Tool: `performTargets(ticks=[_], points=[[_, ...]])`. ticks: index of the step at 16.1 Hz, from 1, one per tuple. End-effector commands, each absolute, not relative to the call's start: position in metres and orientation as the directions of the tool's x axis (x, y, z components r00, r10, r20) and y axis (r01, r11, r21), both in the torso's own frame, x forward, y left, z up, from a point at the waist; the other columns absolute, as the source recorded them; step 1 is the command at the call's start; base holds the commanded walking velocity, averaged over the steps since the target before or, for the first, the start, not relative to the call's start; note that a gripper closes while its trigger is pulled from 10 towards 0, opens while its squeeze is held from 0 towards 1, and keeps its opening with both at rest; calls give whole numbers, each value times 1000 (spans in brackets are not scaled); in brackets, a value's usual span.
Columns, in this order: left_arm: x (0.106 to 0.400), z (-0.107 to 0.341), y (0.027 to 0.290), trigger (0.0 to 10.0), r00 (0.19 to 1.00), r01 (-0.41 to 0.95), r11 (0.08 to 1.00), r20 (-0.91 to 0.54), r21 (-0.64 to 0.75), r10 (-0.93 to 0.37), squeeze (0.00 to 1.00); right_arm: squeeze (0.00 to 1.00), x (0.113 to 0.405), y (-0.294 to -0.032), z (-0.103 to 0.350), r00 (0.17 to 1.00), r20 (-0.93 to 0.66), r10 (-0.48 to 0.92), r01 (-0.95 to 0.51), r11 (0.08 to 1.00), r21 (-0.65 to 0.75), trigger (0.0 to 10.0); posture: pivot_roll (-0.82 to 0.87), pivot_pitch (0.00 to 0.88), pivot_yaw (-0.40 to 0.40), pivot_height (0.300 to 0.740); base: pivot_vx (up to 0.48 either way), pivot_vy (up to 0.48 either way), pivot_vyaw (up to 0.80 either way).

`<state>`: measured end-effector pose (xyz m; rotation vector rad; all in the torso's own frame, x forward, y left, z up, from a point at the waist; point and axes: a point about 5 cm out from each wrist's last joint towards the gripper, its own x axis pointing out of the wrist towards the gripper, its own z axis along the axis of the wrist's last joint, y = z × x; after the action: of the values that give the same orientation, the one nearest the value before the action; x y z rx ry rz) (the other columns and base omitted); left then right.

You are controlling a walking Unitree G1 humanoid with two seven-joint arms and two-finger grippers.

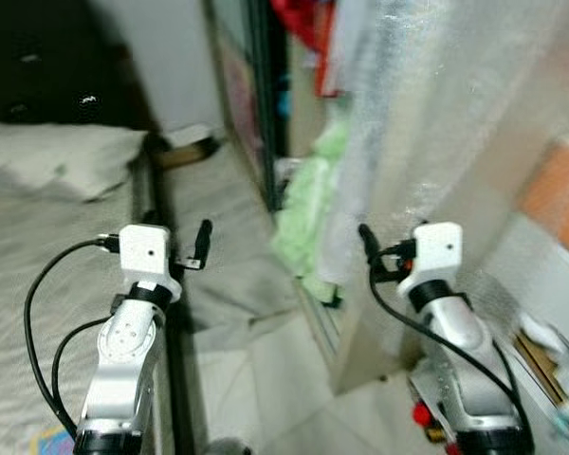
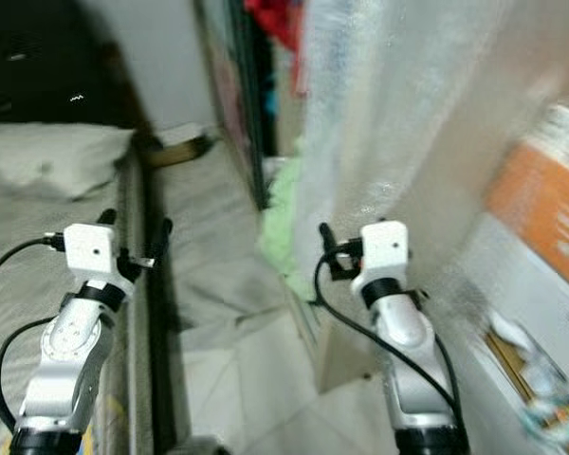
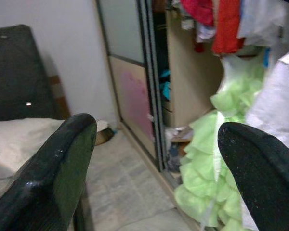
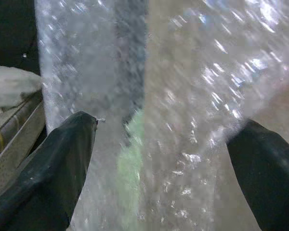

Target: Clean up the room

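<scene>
Both arms are raised in front of me in a narrow aisle beside the bed (image 1: 38, 265). My left gripper (image 1: 177, 229) hovers open over the bed's edge with nothing between its fingers; seen from its wrist (image 3: 156, 144), it faces an open wardrobe. A pale green frilly garment (image 3: 214, 159) spills out of the wardrobe (image 1: 299, 218) onto the floor. Red clothes (image 3: 216, 24) hang above it. My right gripper (image 1: 394, 235) is open and empty, close to a tall sheet of bubble wrap (image 4: 183, 96) that stands at the right (image 1: 408, 123).
A sliding wardrobe door (image 3: 130, 72) stands ahead by the white wall. The grey tiled floor (image 1: 218, 199) runs between bed and wardrobe. A pillow (image 1: 57, 156) lies on the bed. An orange box (image 1: 559, 194) and small clutter (image 1: 550, 351) sit at the right.
</scene>
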<state>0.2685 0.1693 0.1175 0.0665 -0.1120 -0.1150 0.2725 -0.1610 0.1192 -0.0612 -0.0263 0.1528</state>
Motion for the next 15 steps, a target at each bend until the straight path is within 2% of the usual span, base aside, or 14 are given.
performTargets(ticks=[1,10,12,13,15], points=[[271,116,177,10000,990,93,992,100,87,-102,0,0,273,-152,125,982,49,180,-178,983,-41,10000,-62,0,13,740,0,0,800],[265,124,178,10000,988,108,992,103,72,-115,0,0,274,-152,120,984,41,176,-174,984,-42,10000,-24,0,12,740,0,0,756],[260,128,178,10000,987,106,991,115,86,-115,0,0,258,-163,117,991,15,133,-132,990,-49,10000,-26,0,6,740,0,0,0],[254,128,178,10000,988,110,991,100,81,-118,0,0,233,-177,114,996,-17,89,-90,993,-72,10000,-39,0,10,740,0,0,0],[240,125,176,10000,985,154,985,66,81,-160,0,0,211,-187,107,996,-58,60,-66,993,-101,10000,-54,0,25,740,0,0,0]])
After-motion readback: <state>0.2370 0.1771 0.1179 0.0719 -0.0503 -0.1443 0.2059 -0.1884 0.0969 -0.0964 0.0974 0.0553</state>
